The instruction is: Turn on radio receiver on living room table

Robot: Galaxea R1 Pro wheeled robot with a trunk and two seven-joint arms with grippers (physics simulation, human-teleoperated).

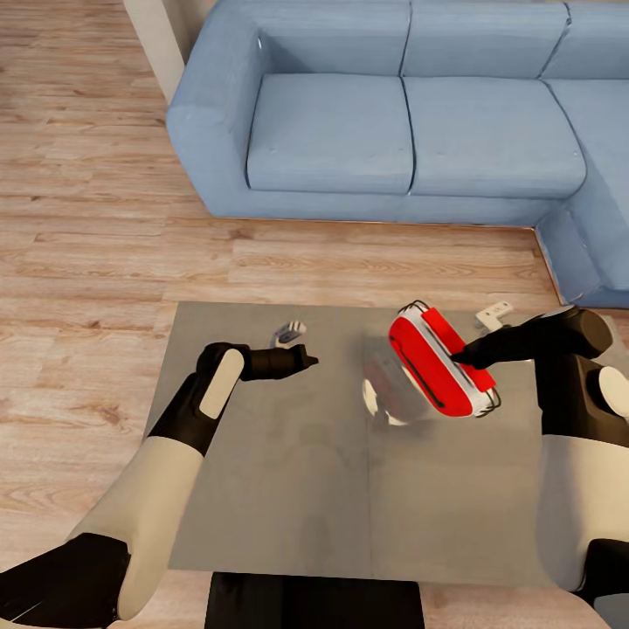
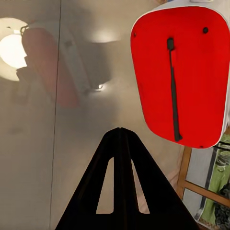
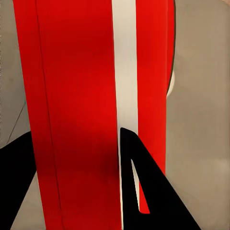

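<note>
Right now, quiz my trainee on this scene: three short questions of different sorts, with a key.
1. True or false: the left gripper is clamped on the radio receiver.
2. Multiple choice: the radio receiver is A) flat on the floor, B) tilted, above the table, between the right gripper's fingers, C) on the sofa.
3. Fill in: in the left wrist view the left gripper's fingers are pressed ____.

Key: 1. false, it hangs apart from the radio, holding nothing. 2. B, the right gripper grips it. 3. together.
</note>
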